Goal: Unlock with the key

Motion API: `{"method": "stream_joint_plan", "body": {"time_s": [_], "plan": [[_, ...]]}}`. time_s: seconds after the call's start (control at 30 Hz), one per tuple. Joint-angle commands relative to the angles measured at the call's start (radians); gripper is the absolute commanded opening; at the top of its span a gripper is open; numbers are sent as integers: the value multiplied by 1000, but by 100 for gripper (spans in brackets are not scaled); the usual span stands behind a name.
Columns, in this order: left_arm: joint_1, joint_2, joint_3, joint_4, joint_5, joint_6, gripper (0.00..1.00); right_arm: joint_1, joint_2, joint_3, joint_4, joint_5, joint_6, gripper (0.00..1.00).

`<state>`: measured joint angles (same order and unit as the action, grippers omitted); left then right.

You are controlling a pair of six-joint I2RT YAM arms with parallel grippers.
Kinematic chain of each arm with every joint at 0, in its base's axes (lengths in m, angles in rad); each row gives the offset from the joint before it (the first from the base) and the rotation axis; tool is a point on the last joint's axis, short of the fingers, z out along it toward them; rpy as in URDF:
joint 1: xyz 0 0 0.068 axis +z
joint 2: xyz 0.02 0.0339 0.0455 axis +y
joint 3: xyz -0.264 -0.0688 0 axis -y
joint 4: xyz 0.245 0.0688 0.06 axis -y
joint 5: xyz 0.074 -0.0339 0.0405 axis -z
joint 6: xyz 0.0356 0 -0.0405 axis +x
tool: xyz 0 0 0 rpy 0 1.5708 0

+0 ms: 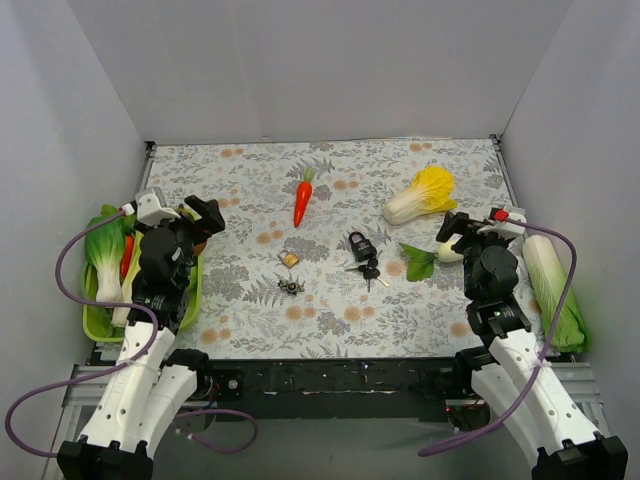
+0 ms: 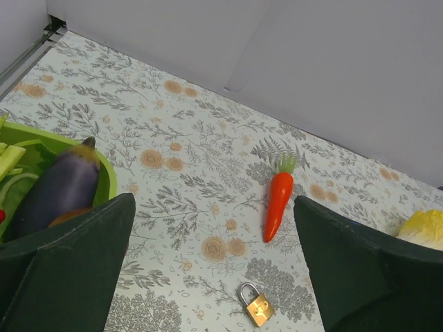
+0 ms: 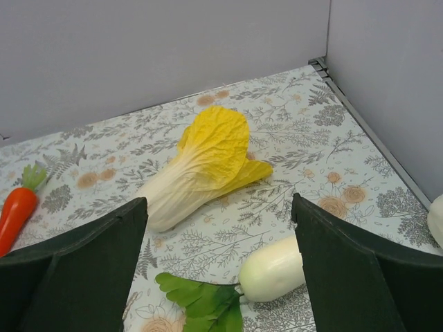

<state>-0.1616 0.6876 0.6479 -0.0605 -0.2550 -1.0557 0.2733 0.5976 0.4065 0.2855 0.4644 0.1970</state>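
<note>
While left hand (image 2: 214, 214) and right hand (image 3: 218, 214) gape, carrot (image 1: 302, 203) and cabbage (image 1: 422, 194) flank the padlock (image 1: 359, 245).

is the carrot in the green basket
No, the carrot lies on the floral table cover, apart from the green basket that holds the eggplant.

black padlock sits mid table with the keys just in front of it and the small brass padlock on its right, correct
Wrong side: the small brass padlock lies on the left of the black padlock, as the top external view shows. The black padlock does sit mid table with the keys just in front of it.
</note>
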Motion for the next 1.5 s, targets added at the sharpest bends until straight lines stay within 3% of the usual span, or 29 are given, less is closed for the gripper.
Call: {"method": "stream_joint_plan", "body": {"time_s": [0.0, 0.23, 0.4, 0.5, 0.63, 0.7, 0.93, 1.13, 1.47], "plan": [[4, -30, 21, -8, -56, -41, 98, 3, 11, 84, -34, -12, -31, 92], [4, -14, 25, -16, -84, -46, 98, 3, 59, 129, -117, 2, -67, 88], [4, -39, -27, 114, 65, 0, 98, 4, 134, 196, -187, -79, -145, 78], [4, 16, 10, 94, 80, 5, 98, 13, 209, 254, -256, -99, -165, 76], [-9, 82, 62, 85, 131, 17, 98, 113, 307, 310, -341, -95, -177, 75], [-35, 113, 84, 84, 131, 17, 98, 165, 355, 322, -368, -128, -159, 75], [-373, 323, 251, 67, -92, 161, 98, 420, 522, 322, -373, -155, -36, 73], [-377, 395, 204, 80, 112, 108, 98, 451, 677, 304, -338, -245, 142, 73], [-378, 380, 171, 73, 129, 143, 98, 408, 771, 258, -236, -211, 196, 73]]}}
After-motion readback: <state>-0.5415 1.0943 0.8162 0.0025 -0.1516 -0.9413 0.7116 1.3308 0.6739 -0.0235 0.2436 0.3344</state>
